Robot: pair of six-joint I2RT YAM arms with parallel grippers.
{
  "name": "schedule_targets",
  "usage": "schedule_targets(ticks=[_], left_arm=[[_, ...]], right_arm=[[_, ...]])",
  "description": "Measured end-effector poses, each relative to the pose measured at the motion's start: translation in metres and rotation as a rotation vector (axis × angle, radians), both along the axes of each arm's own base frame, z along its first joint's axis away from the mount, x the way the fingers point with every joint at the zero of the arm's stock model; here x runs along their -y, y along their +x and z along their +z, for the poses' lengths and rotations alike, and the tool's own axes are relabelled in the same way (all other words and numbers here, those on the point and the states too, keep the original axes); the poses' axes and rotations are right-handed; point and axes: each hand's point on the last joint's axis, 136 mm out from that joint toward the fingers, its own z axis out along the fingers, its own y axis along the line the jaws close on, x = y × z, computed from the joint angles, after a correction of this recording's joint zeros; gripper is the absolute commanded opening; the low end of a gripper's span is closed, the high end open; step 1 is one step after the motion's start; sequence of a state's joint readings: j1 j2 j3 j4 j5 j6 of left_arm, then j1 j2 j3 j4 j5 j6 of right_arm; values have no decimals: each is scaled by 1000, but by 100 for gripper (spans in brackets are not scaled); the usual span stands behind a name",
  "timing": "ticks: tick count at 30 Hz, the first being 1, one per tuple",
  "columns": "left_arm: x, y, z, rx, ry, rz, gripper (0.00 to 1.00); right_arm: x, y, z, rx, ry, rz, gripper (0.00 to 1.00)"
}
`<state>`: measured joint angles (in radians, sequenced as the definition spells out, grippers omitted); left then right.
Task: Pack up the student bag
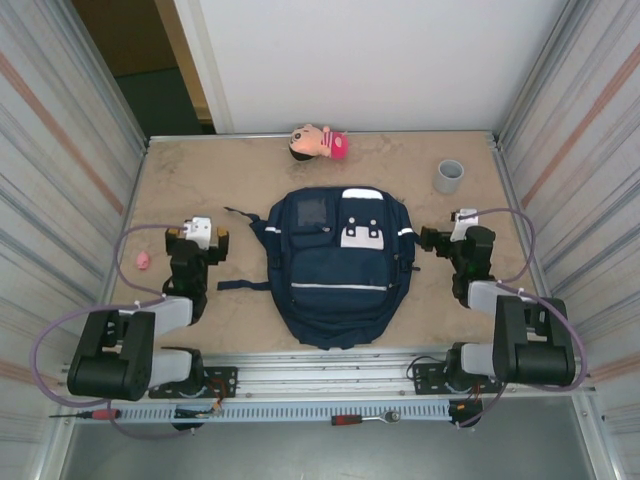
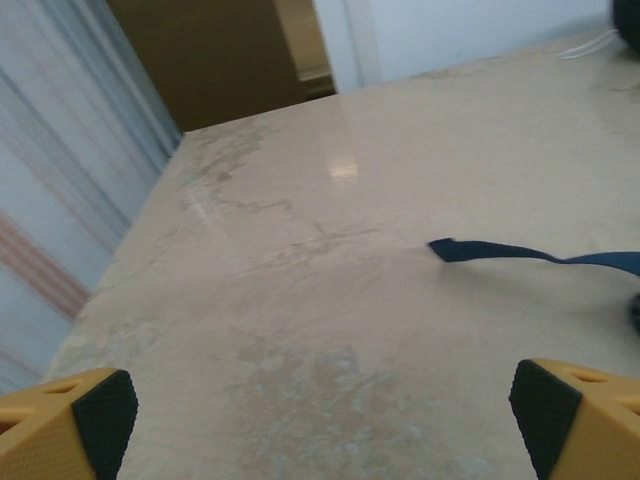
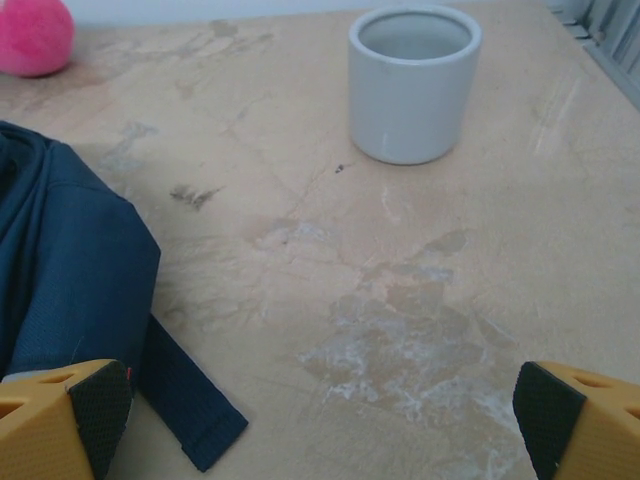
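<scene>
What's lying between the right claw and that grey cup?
Nothing. In the right wrist view, bare tabletop runs from the right gripper to the grey cup; the student bag and its strap lie off to the left.

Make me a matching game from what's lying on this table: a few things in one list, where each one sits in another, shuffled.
Things:
1. student bag
2. grey cup
3. plush doll
4. small pink object

Places:
A. far right corner of the table
B. middle of the far edge
C. centre, lying flat
D. near the left edge

Pairs: 1-C, 2-A, 3-B, 4-D
</scene>
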<state>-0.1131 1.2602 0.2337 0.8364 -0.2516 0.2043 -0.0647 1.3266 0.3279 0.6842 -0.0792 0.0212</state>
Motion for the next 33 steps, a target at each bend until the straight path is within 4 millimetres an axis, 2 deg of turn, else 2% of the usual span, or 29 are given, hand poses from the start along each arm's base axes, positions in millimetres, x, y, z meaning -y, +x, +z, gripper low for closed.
schedule_targets(ticks=[5, 6, 9, 11, 13, 15, 19, 33], left_arm=[[18, 3, -3, -2, -65, -92, 99], [19, 5, -6, -1, -73, -93, 99], [19, 18, -32, -50, -76, -83, 99], [13, 24, -52, -142, -112, -58, 99], [-1, 32, -44, -117, -152, -24, 99], [-11, 36, -36, -92, -174, 11, 99], [-1, 39, -34, -96, -180, -13, 99], [2, 36, -41, -130, -179, -20, 99]], right_arm=[[-44, 8, -13, -30, -56, 110, 99], [-45, 10, -14, -35, -56, 114, 99], [-25, 14, -11, -6, -41, 59, 99], [-9, 15, -15, 29, -28, 14, 99], [-7, 12, -32, -28, -17, 10, 99], [-8, 14, -36, -48, 10, 21, 99], [5, 24, -24, -22, 31, -21, 99], [2, 26, -23, -24, 47, -21, 99]])
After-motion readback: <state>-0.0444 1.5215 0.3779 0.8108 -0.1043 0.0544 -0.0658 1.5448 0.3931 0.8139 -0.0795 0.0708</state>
